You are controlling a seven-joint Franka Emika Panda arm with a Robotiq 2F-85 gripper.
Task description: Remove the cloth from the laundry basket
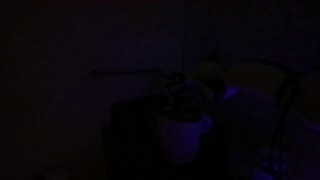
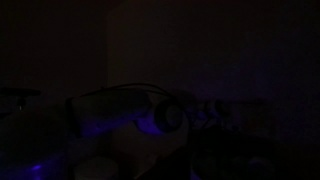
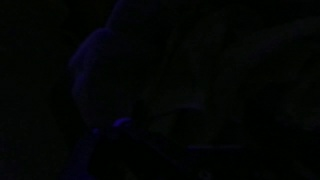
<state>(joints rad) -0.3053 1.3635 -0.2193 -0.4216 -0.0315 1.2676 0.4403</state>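
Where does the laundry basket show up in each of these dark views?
Exterior view: laundry basket, a faint pale bucket, low and just right of centre.
Exterior view: too dark to pick it out.
Wrist view: too dark to tell.
Shared landmark: the dim robot arm, mid-frame in both exterior views.

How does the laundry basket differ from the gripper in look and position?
The laundry basket is pale; the gripper is dark. The basket stands lower; the gripper hangs above its rim. The basket tapers downward; the gripper's outline is lost in the darkness. Both are only dimly lit.
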